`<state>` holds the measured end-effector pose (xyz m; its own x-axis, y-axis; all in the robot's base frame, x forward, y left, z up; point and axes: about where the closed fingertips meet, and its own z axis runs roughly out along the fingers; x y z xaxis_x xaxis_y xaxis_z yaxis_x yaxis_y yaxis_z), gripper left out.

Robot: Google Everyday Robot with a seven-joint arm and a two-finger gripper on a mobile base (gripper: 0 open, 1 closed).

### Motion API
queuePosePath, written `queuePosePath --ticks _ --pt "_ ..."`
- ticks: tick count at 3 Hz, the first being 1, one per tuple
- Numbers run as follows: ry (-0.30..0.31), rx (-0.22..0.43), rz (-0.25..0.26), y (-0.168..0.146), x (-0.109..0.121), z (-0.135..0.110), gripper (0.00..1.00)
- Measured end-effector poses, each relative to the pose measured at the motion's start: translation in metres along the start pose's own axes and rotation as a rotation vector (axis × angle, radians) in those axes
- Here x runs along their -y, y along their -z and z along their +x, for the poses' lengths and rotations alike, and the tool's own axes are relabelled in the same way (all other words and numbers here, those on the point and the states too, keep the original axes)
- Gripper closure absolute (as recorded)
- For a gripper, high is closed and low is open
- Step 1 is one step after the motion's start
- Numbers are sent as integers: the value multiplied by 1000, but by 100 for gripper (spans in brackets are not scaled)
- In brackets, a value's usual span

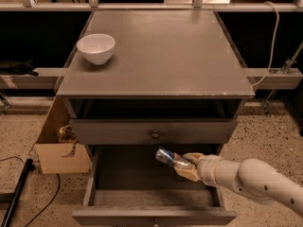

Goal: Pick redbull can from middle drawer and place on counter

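While gripper (183, 167) hangs over middle drawer (127, 179), jaws clamp tilted redbull can (167, 157).

The redbull can (168, 157), slim and shiny in silver and blue, is gripped at its lower right end by the pincer (183, 167) and held tilted, free end up and left, above the grey floor of the pulled-out middle drawer (128, 176). The matte grey worktop (161, 51) is seen above, its front edge chipped.

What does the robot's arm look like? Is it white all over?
Mostly. The arm is smooth, rounded and off-white, like a fat tube, with a ringed wrist. Its hand, over the middle drawer, has tan fingers. No cables show.
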<state>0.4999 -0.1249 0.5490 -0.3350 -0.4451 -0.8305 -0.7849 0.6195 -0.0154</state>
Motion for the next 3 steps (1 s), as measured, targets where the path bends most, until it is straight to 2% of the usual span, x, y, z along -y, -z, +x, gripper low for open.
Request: queuePosePath --ticks 1,3 --pt "29 35 22 24 1 -12 100" --pt "257 158 77 116 -30 -100 100"
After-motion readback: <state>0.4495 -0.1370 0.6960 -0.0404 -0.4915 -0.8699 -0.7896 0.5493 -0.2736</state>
